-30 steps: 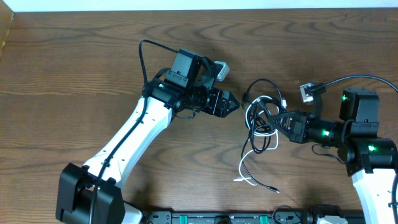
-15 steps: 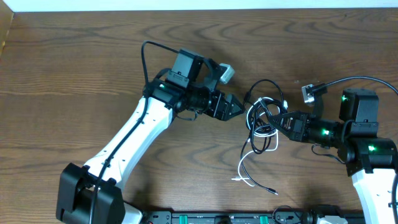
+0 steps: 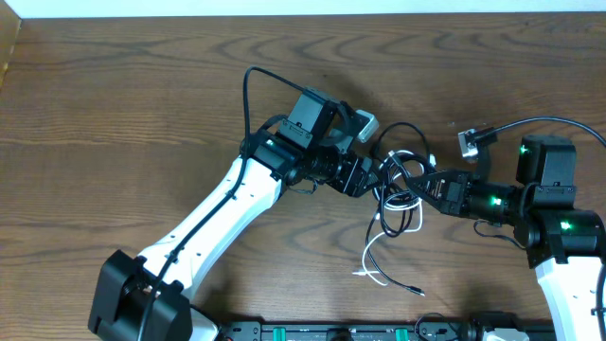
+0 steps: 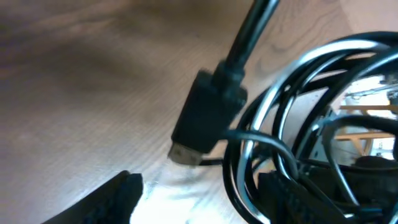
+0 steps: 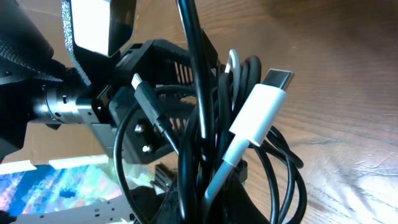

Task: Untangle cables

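Left pincer (image 3: 371,180), jaws apart, has swung across to the tangled cables (image 3: 396,197) which the right pincer (image 3: 428,186) clamps, so pulling a strand free looks next.

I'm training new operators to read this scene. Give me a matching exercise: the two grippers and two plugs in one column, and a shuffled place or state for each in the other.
Things
1. left gripper
2. right gripper
3. white plug
4. black plug

States
A. shut on the cables
B. metal tip pointing down toward the wooden table
C. jaws apart, right beside the tangle
D. lying against the black loops, metal tip free

Pairs: 1-C, 2-A, 3-D, 4-B
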Controlling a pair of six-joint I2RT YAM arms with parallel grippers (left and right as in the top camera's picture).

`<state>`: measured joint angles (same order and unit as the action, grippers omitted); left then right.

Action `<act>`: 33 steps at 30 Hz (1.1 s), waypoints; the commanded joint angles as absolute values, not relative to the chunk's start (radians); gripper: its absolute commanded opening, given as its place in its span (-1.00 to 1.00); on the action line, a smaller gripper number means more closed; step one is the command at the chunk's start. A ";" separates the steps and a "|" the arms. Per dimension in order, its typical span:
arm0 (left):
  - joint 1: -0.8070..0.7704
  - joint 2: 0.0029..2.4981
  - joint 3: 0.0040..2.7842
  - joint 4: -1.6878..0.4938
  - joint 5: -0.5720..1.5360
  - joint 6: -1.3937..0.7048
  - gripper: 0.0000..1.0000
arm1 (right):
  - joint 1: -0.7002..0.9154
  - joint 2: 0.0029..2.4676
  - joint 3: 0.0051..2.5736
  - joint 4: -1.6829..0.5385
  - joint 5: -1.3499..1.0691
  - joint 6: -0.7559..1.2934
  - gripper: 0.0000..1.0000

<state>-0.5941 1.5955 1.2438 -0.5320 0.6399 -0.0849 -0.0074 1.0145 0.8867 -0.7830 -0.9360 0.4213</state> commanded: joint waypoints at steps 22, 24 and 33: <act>-0.591 1.581 1.261 -0.488 0.401 -0.072 -0.54 | -0.011 1.008 0.888 -0.779 -1.137 0.434 -0.97; -0.590 1.581 1.261 -0.488 0.348 -0.072 -0.78 | -0.011 1.008 0.888 -0.779 -1.148 0.434 -0.97; -0.572 1.580 1.261 -0.488 0.059 -0.073 -0.85 | -0.012 1.008 0.888 -0.778 -1.106 0.433 -0.97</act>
<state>-0.6361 1.5673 1.2568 -0.4816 0.4213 -0.0772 -0.0074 1.0283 0.8799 -0.7654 -1.0130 0.4217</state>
